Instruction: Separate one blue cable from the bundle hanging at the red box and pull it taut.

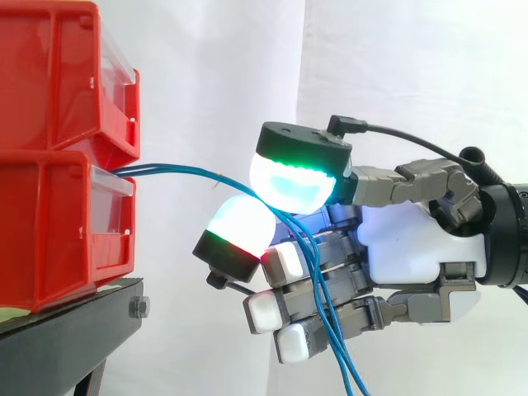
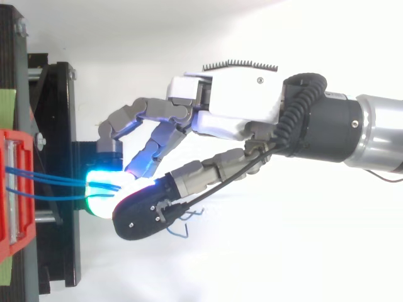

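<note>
**Item 1. Robot hand**. Comes in level from the side away from the boxes. Two large glowing fingertips are closed against each other with blue strands between them. The remaining fingers are curled below. State: pinching the cable. How many strands are in the pinch cannot be told; it may be more than one.

**Item 2. Blue cables**. They leave the front of the lower red box and run almost level to the pinch. Past the pinch they drop in loose tails across the curled fingers. The long axis of the held span points straight from box to robot hand. The box end is away from the palm and the free ends are below it. The span looks close to straight, with a slight bow.

**Item 3. Lower red box.** Sits at the edge of the black stand that faces the robot hand, with a second red box stacked on it.

**Item 4. White curtain**. Backdrop.

**Note.** Tautening probably calls for a draw directly away from the box front, along the span's own line. Extra strands caught in the pinch would come along too.
</note>
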`<control>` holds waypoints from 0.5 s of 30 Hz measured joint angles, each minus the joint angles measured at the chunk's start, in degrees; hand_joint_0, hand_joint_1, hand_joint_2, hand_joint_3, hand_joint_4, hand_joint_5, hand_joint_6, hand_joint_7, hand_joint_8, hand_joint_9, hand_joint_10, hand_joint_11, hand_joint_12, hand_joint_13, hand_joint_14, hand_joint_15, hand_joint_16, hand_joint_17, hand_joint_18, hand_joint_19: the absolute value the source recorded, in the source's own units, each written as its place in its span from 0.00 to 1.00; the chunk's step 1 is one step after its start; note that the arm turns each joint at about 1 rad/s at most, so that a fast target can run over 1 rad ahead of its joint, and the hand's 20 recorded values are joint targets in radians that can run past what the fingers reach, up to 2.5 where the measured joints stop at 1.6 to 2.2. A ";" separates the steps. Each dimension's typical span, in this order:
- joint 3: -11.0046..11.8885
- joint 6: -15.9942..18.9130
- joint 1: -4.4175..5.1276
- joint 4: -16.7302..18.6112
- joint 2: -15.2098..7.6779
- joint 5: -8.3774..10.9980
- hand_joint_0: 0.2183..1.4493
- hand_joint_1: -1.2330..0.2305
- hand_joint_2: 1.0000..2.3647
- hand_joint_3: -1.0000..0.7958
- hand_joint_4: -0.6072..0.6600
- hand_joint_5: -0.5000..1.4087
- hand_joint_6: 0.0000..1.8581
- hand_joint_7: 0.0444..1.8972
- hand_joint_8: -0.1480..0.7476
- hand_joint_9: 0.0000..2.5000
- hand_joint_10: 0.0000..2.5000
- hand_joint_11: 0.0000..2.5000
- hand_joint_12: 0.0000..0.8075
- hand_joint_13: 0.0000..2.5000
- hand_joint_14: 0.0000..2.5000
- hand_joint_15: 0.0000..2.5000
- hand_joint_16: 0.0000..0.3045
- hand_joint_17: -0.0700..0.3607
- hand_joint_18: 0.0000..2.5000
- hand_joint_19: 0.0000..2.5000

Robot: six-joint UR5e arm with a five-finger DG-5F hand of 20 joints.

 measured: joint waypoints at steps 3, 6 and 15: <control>-0.01 0.00 0.03 0.02 0.00 0.00 0.46 0.26 0.00 0.29 0.59 0.15 0.48 0.54 0.52 0.37 0.01 0.31 0.46 0.38 0.01 0.22 0.13 0.37 0.32 0.20; -0.02 0.00 0.04 -0.02 0.01 0.00 0.45 0.26 0.00 0.28 0.61 0.15 0.48 0.54 0.52 0.38 0.01 0.32 0.47 0.39 0.01 0.22 0.13 0.37 0.33 0.20; -0.04 0.00 0.05 -0.13 0.00 0.00 0.27 0.40 0.00 0.28 0.63 0.15 0.47 0.52 0.55 0.40 0.01 0.33 0.49 0.40 0.01 0.23 0.14 0.38 0.34 0.23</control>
